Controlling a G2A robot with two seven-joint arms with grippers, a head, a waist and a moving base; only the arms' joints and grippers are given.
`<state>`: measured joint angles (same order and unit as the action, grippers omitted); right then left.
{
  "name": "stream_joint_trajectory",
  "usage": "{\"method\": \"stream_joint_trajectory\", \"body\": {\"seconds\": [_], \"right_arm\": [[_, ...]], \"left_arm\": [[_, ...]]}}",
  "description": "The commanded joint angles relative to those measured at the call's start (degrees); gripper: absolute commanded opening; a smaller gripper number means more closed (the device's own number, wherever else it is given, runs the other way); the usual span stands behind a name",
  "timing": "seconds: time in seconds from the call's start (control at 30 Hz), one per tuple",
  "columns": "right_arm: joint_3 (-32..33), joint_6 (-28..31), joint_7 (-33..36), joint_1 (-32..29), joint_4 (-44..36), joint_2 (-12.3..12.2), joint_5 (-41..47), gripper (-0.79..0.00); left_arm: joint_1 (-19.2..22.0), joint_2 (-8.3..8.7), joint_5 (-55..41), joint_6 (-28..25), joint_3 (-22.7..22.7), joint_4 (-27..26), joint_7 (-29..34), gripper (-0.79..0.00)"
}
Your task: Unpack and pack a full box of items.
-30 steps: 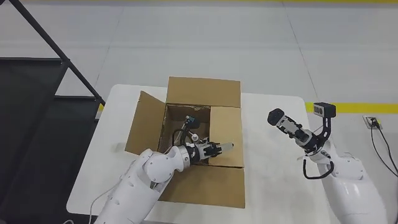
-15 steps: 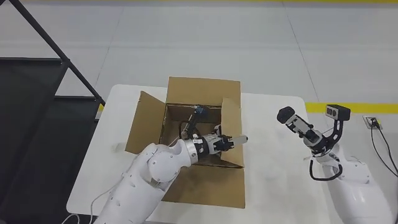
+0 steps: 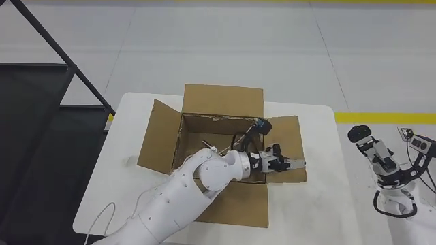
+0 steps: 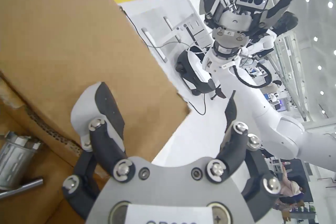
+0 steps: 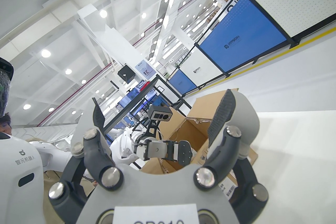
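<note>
Top view: I've got the cardboard box (image 3: 223, 99) open in the middle of the table (image 3: 310, 207). My left gripper (image 3: 296, 165) hovers at its 3 o'clock over the side flap (image 3: 287, 139), fingers spread, empty. Further toward 3 o'clock, past the table edge, the right gripper (image 5: 162, 100) hangs released, holding nothing.

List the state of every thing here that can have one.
cardboard box: open, flaps spread outward.
right flap: folded out, nearly flat.
left gripper: open, empty, at the right flap.
right gripper: open, empty, in the air.
metal part: lying inside the box.
</note>
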<state>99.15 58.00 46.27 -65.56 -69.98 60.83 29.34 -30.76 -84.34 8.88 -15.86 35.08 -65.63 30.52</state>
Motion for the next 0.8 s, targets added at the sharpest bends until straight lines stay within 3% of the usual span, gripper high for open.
{"method": "stream_joint_trajectory", "body": {"seconds": [0.0, 0.27, 0.43, 0.6, 0.7, 0.77], "right_arm": [[1.3, 0.0, -0.1, -1.3, -0.1, -0.2, 0.3, 0.0], [3.0, 0.0, -0.1, -3.0, -0.3, -0.4, 1.1, 0.0], [2.3, 0.0, -0.6, -2.1, -0.1, -0.2, 1.0, 0.0], [0.9, 0.0, -2.7, -0.1, -1.7, 0.0, -2.0, 0.0], [-0.1, -0.5, -4.4, 1.3, -3.6, 0.1, -5.8, 0.0], [-1.4, -1.8, -5.7, 2.4, -5.7, 0.2, -9.4, 0.0]], "left_arm": [[1.9, -1.64, -1.4, 0.3, -2.0, 4.0, 1.1, 0.0], [6.0, -6.09, -3.3, 0.4, -6.0, 13.0, 3.9, 0.0], [7.0, -7.06, -2.6, -2.1, -5.4, 14.6, 2.5, 0.0], [6.8, -5.47, -0.4, -4.2, -1.0, 11.4, 0.6, 0.0], [4.6, -3.18, 2.4, -3.8, 3.6, 5.9, 0.1, 0.0], [1.1, -0.84, 5.7, -2.9, 8.5, -0.6, -0.5, 0.0]]}}
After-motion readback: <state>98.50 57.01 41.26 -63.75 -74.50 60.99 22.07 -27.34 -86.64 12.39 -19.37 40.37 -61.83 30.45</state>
